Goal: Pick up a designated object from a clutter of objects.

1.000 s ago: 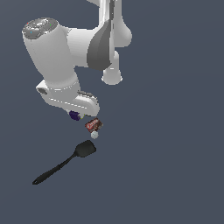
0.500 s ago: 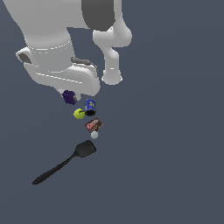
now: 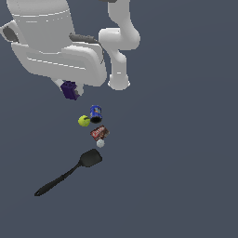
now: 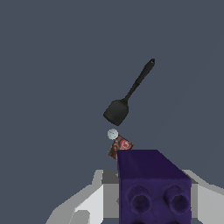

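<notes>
Down on the plain grey floor the blue can, yellow-green ball, packet and spatula lie untouched, while the gripper holds the purple block above them (fingers closed on it), so the pick looks done.

The purple block hides part of the brown-red packet; the block's underside runs past the wrist view's edge.
</notes>
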You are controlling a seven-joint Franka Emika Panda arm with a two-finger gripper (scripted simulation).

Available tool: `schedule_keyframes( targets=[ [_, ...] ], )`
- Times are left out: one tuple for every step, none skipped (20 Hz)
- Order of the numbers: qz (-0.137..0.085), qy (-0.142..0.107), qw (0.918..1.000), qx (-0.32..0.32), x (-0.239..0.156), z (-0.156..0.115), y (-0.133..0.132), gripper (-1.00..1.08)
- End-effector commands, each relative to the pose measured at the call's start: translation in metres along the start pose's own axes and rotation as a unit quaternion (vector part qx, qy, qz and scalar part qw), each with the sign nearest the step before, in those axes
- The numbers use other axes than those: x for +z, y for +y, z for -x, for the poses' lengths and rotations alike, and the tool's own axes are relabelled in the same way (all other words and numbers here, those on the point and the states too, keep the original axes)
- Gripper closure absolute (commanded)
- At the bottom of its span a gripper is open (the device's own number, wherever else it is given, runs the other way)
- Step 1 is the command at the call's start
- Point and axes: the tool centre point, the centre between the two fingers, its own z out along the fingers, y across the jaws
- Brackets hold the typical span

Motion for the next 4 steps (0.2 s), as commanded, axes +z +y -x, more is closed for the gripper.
schedule_keyframes(
  targets=[
    [0.0,0.0,1.0,0.0,-0.0051,-0.0007,-0.0007,1.08],
    [0.0,0.0,1.0,0.0,-0.0059,-0.001,-0.0008,1.08],
    [0.0,0.0,1.0,0.0,-0.0063,-0.0011,-0.0009,1.08],
    [0.0,0.0,1.0,0.0,-0.0065,-0.0012,-0.0009,1.08]
  ],
)
